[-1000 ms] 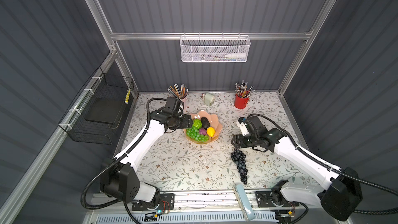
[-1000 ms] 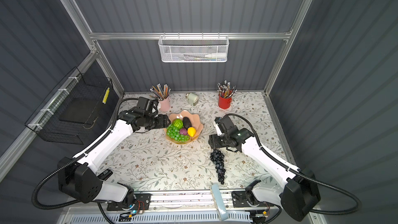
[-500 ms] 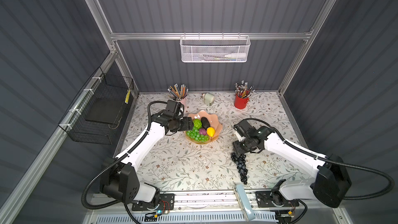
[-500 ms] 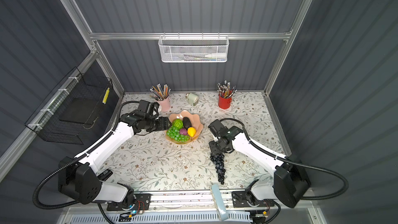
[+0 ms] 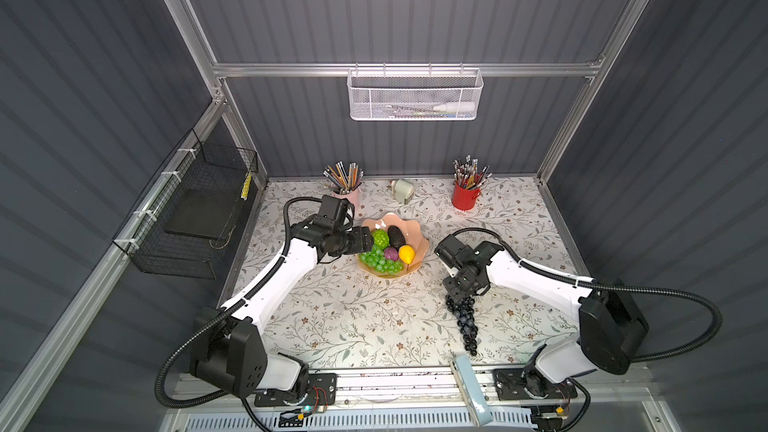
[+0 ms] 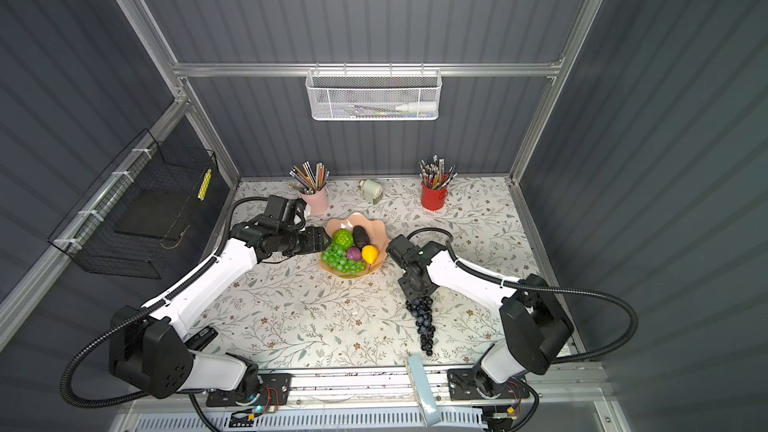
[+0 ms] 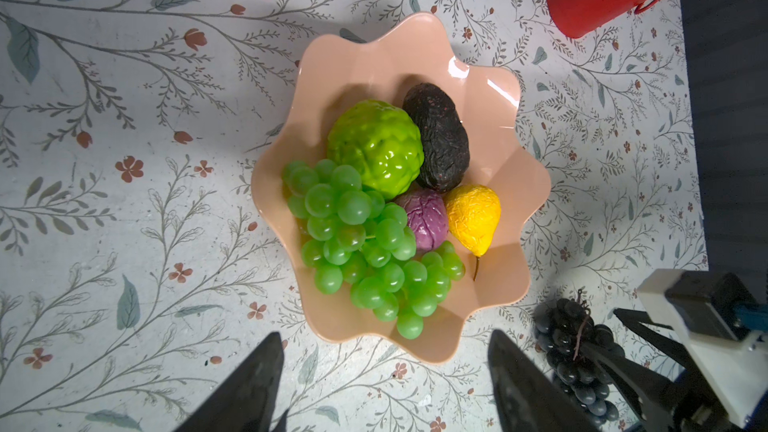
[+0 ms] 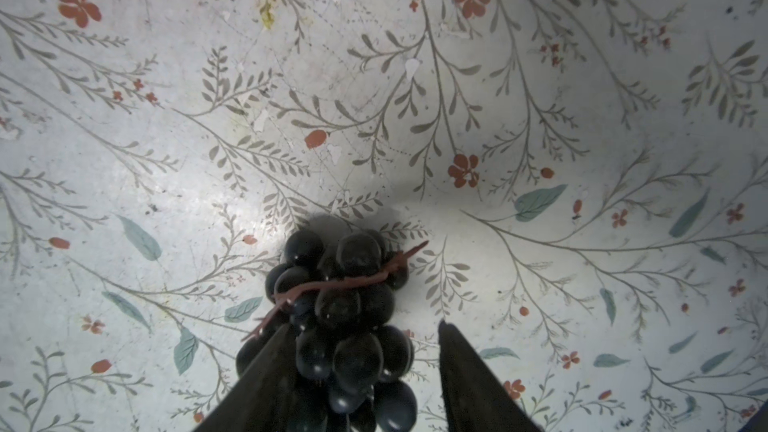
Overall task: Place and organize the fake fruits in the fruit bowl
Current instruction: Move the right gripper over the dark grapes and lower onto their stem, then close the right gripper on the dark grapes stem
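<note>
While the fruit bowl [image 5: 412,227] and its load sit exactly as they did a second ago, the right arm has changed its pose. Its wrist has turned, and the right claw [image 8: 365,325] now points down over the stem end of the dark grape bunch [image 5: 465,322]. The bunch lies on the desk [image 5: 353,318], off the bowl's right rim and toward the arm bases, where it lay before. The right claw has narrowed but is not closed. One finger touches the grapes, and the other stands apart from them with desk showing between.

The left claw [image 7: 384,336] has barely moved. It hovers at the bowl's left rim, spread wide with nothing gripped.

Inside the bowl are the green grape bunch [image 7: 357,239], bumpy lime-green ball [image 7: 376,145], dark avocado [image 7: 438,135], purple ball [image 7: 426,218] and yellow fruit [image 7: 473,214], packed against one another.
</note>
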`<state>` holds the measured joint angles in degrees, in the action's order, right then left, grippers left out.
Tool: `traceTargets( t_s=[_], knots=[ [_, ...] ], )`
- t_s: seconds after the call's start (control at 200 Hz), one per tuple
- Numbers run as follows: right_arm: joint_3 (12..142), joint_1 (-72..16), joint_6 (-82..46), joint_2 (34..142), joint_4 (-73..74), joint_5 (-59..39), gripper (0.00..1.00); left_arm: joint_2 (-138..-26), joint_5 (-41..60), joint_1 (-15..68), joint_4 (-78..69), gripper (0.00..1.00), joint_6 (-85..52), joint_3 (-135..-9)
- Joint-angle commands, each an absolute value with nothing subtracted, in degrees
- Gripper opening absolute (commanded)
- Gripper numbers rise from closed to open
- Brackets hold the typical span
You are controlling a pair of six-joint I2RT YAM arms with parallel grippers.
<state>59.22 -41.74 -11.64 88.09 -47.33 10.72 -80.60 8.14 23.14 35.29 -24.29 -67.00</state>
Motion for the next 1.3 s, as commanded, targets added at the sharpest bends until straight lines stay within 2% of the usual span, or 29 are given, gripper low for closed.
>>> traceTargets(
  t_s=[0.0,0.785,0.901,1.216,1.296],
  knots=[
    [61.14,-41.92,-9.42,90.06,-46.28,12.71,0.55,-80.88,9.41,22.69,34.72,0.78,-25.3,-67.17],
    [59.77,-40.99,-7.6,93.55,-41.1,13.98,0.23,-79.63,7.71,22.68,35.59,0.78,-25.75,-67.24],
    [59.35,-40.8,-7.42,93.78,-40.4,13.89,0.14,-79.46,7.55,22.68,35.68,0.78,-25.76,-67.34],
    [58.89,-40.72,-8.04,88.71,-39.74,15.44,0.0,-78.84,6.7,22.68,36.69,0.78,-25.97,-67.83],
    [58.33,-40.7,-8.89,86.03,-39.4,16.3,0.0,-78.54,5.7,22.7,38.25,0.78,-25.42,-69.06]
  ],
)
